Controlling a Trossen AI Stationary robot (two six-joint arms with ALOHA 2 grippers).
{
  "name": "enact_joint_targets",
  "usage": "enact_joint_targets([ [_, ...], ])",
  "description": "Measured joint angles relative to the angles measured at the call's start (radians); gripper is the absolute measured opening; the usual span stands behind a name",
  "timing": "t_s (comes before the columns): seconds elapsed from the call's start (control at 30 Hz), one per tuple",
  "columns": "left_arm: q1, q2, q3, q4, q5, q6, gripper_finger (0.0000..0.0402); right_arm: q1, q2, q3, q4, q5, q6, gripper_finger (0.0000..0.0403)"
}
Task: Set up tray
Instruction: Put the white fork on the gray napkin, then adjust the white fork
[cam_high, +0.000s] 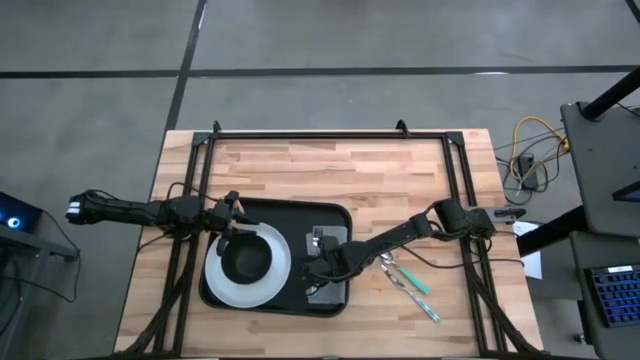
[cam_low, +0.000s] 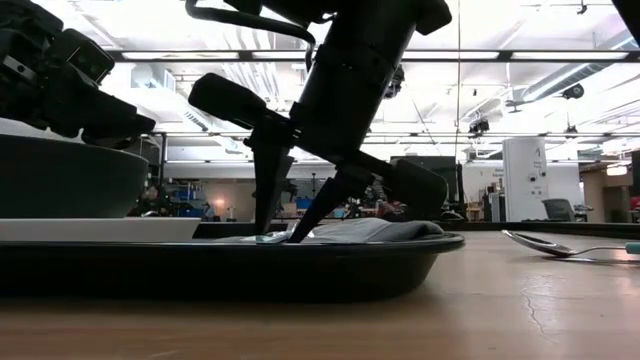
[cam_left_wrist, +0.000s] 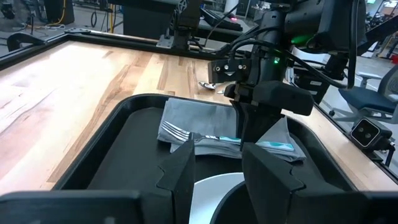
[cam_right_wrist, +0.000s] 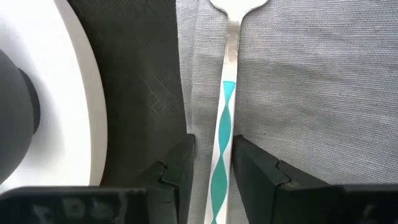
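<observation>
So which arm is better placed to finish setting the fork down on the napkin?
The right. Its pincer straddles the fork handle over the napkin in the tray. The left pincer sits over the bowl and plate, farther from the fork.

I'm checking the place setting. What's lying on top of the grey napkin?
A fork with a teal-and-white handle lies on the napkin, inside the tray. The right gripper straddles its handle, hiding the handle's end.
</observation>
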Motion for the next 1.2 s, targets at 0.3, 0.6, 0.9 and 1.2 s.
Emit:
enact_joint_targets([
  [0.3, 0.0, 0.0, 0.0, 0.0, 0.0, 0.0, 0.0115, 0.0, -0.018, -0.001, 0.0, 0.0, 0.001, 0.0102],
  [0.6, 0.0, 0.0, 0.0, 0.0, 0.0, 0.0, 0.0115, 0.0, -0.042, 0.0, 0.0, -0.008, 0.004, 0.0102],
  [0.9, 0.0, 0.0, 0.0, 0.0, 0.0, 0.0, 0.0115, 0.0, -0.046, 0.003, -0.058, -0.08, 0.002, 0.01],
  [1.2, 0.0, 0.0, 0.0, 0.0, 0.0, 0.0, 0.0115, 0.002, -0.047, 0.047, -0.181, -0.091, 0.007, 0.0096],
])
